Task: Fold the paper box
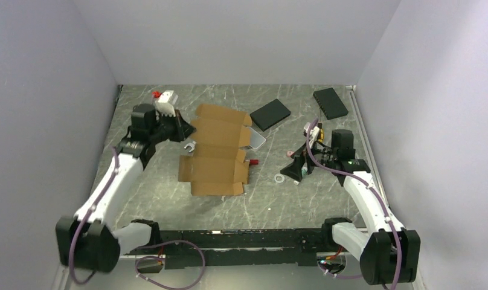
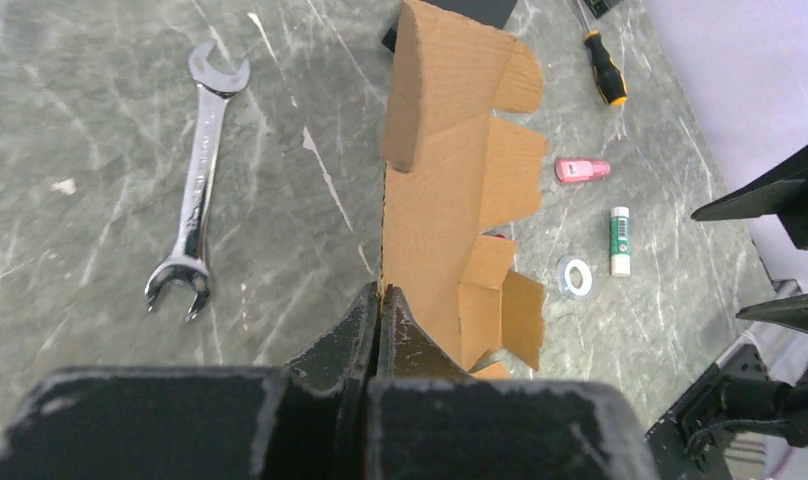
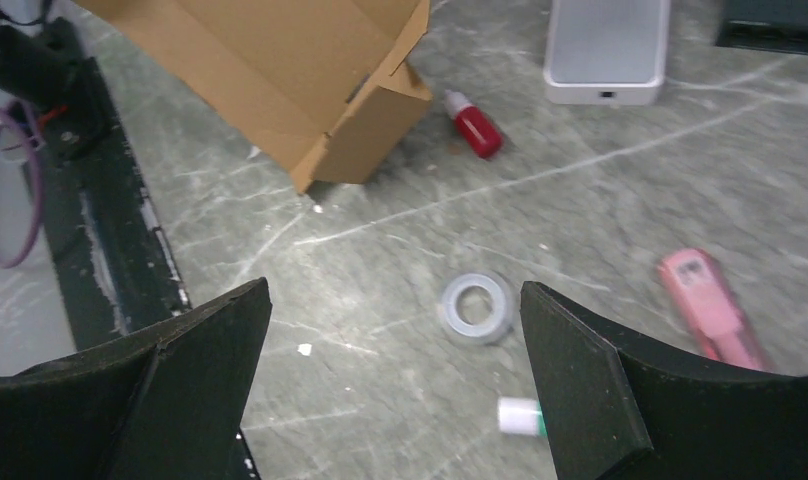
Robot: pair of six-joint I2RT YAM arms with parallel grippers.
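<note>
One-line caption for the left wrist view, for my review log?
Left gripper shut on an edge of the partly folded paper box, a wrench lying apart beside it.

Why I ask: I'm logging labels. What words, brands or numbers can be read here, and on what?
No text can be read in any view.
Glue stick: green label with print, too small to read.
Pink item: any marking is blurred.
Wrench: no legible stamp.
Box: plain brown, no print showing.
</note>
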